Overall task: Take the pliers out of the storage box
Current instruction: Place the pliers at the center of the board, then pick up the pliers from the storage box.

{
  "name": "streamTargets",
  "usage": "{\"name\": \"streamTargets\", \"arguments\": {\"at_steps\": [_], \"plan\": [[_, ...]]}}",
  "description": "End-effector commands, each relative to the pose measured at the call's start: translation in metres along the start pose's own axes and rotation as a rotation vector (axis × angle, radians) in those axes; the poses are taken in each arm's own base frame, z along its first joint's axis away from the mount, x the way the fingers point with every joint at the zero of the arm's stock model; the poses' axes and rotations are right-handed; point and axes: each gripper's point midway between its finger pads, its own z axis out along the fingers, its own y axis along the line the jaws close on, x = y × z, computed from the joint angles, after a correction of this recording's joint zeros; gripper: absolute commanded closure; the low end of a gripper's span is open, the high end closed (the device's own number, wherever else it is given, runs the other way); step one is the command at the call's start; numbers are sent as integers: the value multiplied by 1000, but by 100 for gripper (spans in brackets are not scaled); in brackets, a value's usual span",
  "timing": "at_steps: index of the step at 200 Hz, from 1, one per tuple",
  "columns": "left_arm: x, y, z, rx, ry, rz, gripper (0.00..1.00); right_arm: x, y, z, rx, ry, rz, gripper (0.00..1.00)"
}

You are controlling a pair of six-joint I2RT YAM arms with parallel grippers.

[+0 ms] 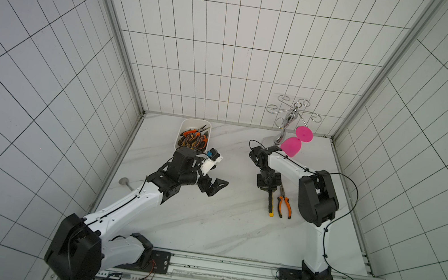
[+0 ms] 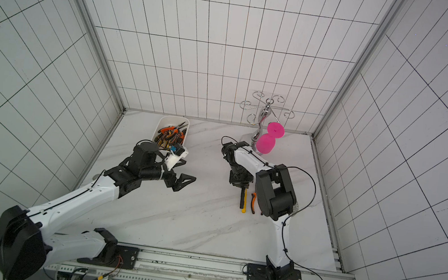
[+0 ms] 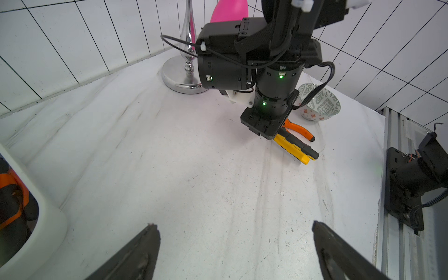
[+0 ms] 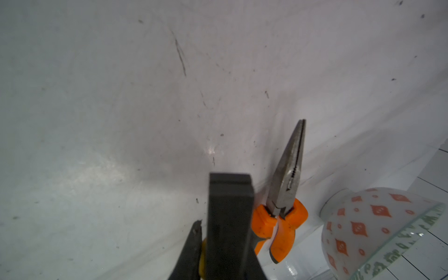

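Note:
The white storage box [image 1: 186, 125] [image 2: 163, 122] stands at the back left of the table, and several orange-and-black and yellow-and-black pliers [image 1: 193, 140] [image 2: 171, 137] lie piled in it. A corner of the box [image 3: 48, 218] shows in the left wrist view. My left gripper [image 1: 217, 189] [image 2: 184, 182] [image 3: 234, 226] hangs open and empty over the table, in front of the box. My right gripper [image 1: 269, 189] [image 2: 241, 184] [image 3: 266, 128] [image 4: 203, 242] is shut on yellow-and-black pliers [image 1: 270, 207] [image 3: 295, 150], low at the table. Orange long-nosed pliers [image 1: 283, 205] [image 4: 286, 194] lie right beside them.
A patterned bowl [image 3: 320, 101] [image 4: 363, 230] sits just to the right of the orange pliers, under the right arm's elbow. A chrome stand [image 1: 288, 120] with a pink glass [image 1: 292, 145] hanging from it stands at the back right. Tiled walls close in three sides.

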Motion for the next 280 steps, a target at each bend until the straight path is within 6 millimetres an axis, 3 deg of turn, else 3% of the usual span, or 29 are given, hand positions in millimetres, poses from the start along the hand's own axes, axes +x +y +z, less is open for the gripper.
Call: {"name": "streamTargets", "arguments": {"at_steps": [1, 30, 51, 99, 140, 175, 193, 226, 280], "plan": [[-4, 1, -3, -10, -23, 0, 1, -6, 11, -5, -61, 7, 27, 80], [-6, 4, -6, -31, -40, -15, 1, -3, 24, -1, -124, 36, 43, 69], [-8, 10, -9, -64, -46, -28, 1, -2, 27, -2, -146, 34, 49, 67], [-19, 45, -26, -138, -107, -187, 1, 3, 31, -27, -249, -18, 67, 60], [-22, 97, -37, -244, -138, -363, 1, 3, 24, -52, -310, -95, 81, 52], [-17, 160, -39, -404, -114, -548, 1, -7, 27, -87, -439, -256, 45, 36], [-8, 195, -41, -528, -59, -645, 1, -11, 32, -106, -511, -343, -8, 34], [-8, 229, -31, -555, 54, -685, 1, -20, 33, -138, -587, -501, -74, 28], [5, 278, -13, -608, 230, -750, 23, -24, 40, -189, -723, -689, -175, 14]]}}
